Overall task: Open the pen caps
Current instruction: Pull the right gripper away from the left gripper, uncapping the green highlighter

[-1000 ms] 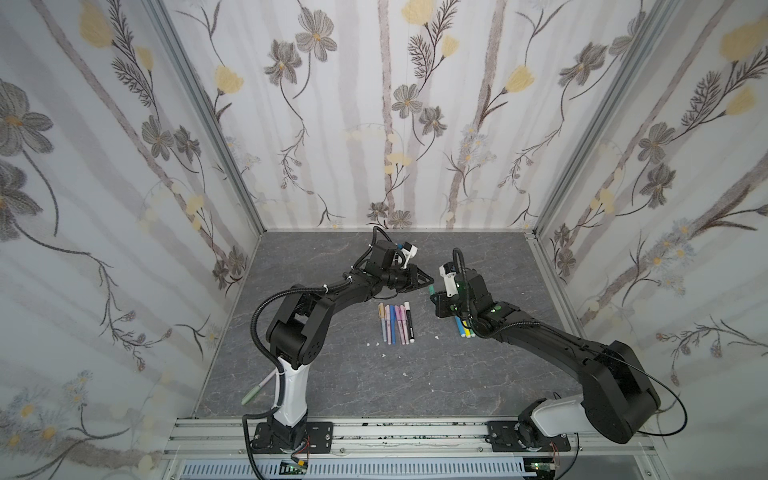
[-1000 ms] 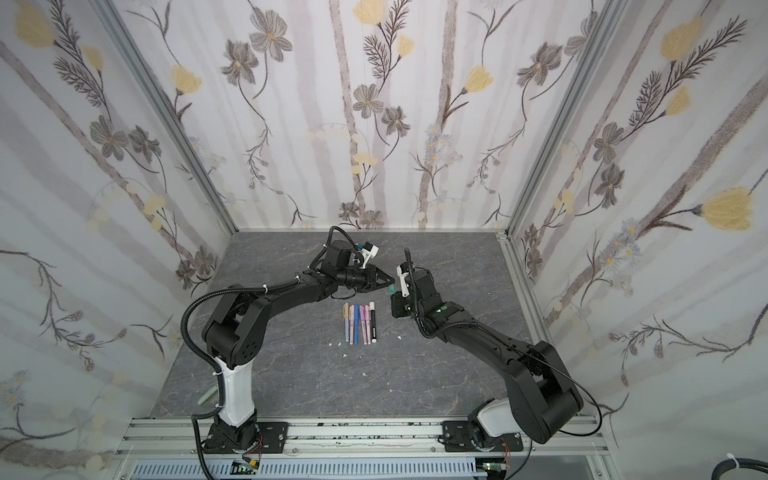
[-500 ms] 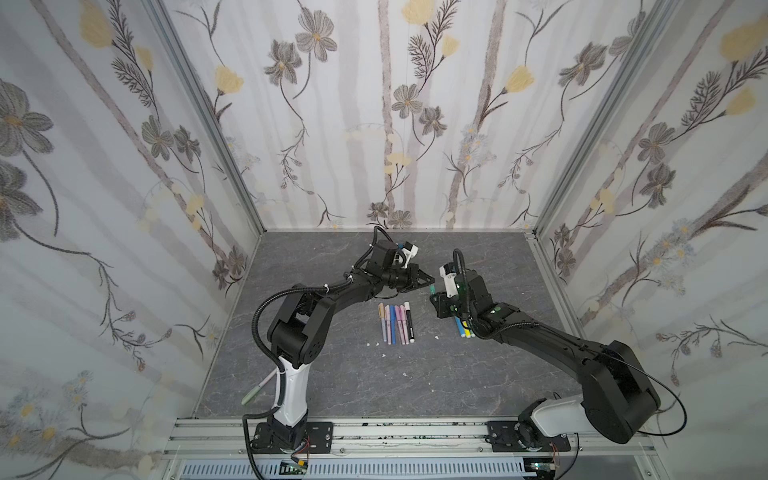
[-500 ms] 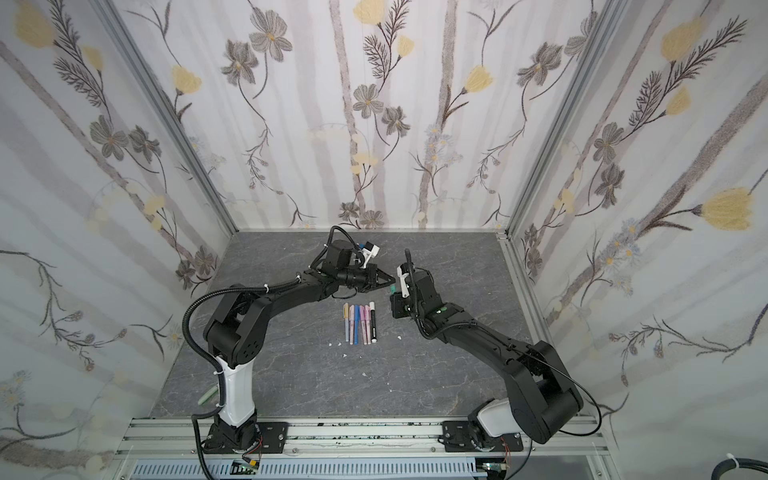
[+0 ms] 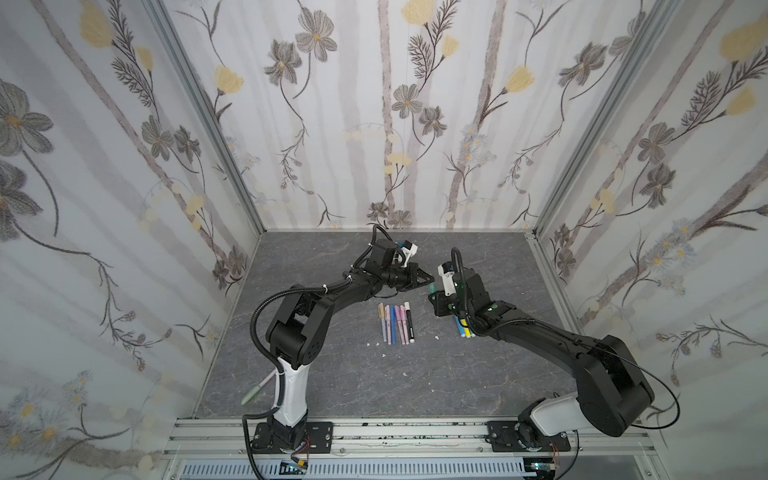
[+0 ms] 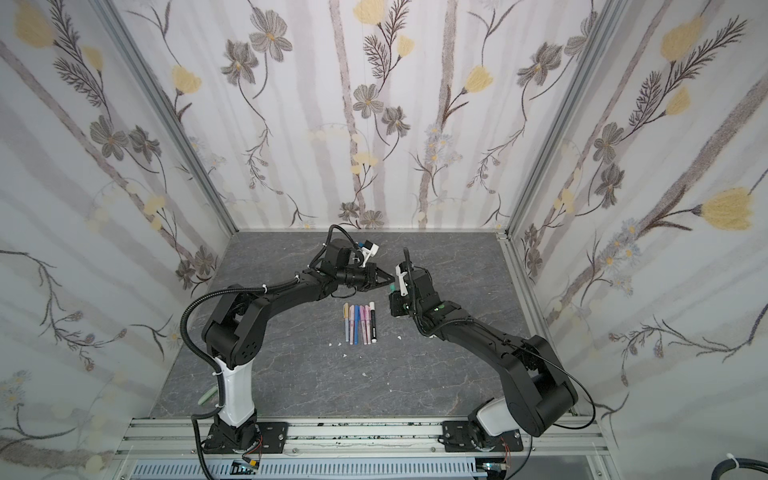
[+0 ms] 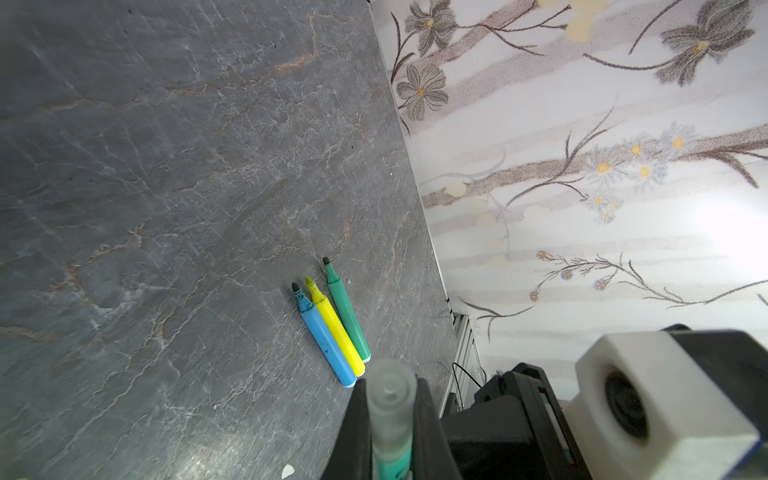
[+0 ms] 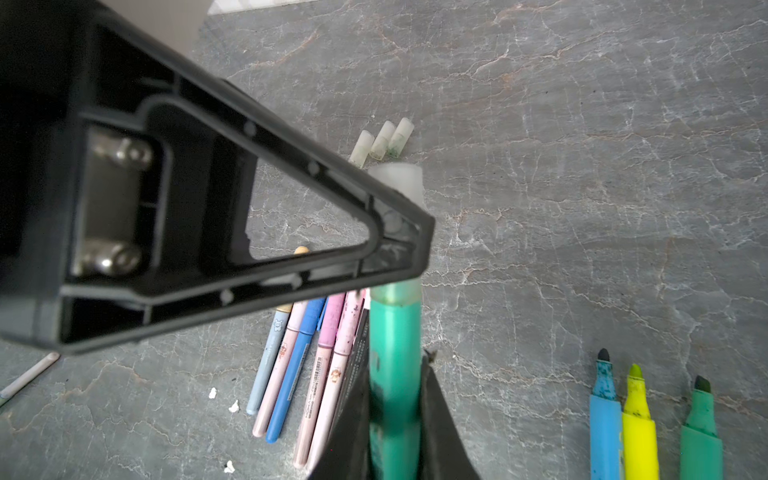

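Grey stone-patterned table (image 5: pixel 332 374) carries a row of thin pens (image 5: pixel 397 328), three bare markers (image 7: pixel 332 328) and three loose caps (image 8: pixel 384 143), while above it the teal marker (image 8: pixel 395 324) is clamped by its barrel in the right gripper (image 8: pixel 395 374). Over the last second the left gripper (image 7: pixel 390 395) has pinched tight on that marker's frosted cap (image 7: pixel 390 374). The cap looks still seated, so a straight pull apart should free it.

Just beyond the row of thin pens (image 5: pixel 395 325) lying on the worktop (image 5: pixel 332 374), the left hand (image 5: pixel 427 280) and right hand (image 5: pixel 434 296) are gripping a teal marker (image 5: pixel 431 287) between them.
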You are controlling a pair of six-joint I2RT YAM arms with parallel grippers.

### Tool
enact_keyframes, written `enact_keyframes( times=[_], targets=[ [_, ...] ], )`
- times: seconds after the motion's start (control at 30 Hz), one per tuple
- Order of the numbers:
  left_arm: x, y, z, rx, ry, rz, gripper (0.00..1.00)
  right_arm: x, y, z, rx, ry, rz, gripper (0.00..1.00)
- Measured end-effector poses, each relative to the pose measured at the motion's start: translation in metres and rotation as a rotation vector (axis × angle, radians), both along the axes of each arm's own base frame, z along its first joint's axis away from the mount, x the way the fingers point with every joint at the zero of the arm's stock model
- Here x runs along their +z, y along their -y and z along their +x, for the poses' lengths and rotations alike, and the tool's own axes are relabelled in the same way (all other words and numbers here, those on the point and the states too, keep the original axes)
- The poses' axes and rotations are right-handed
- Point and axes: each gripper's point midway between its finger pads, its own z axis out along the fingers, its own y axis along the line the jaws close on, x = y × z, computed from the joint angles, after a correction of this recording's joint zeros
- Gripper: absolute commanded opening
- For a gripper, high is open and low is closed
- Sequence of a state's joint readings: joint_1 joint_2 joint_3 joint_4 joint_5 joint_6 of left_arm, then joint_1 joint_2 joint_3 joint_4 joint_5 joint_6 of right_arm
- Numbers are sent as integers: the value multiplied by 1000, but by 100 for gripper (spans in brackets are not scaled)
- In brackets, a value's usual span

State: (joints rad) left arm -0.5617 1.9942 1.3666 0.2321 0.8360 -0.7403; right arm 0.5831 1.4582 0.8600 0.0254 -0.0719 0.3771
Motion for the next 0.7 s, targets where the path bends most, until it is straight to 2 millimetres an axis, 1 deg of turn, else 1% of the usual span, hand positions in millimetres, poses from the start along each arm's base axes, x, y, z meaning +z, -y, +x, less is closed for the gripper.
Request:
enact_keyframes(
  times=[0.1, 0.37, 0.7],
  targets=[
    [1, 0, 1, 1, 3, 5, 0, 1, 0, 1, 0, 2, 0, 0],
    [4, -3, 4, 2, 1, 10, 0, 4, 1, -2, -4, 16, 17, 0],
    [1, -4, 1, -21, -26, 29, 0, 4, 4, -11, -16, 62, 53, 0]
  ],
)
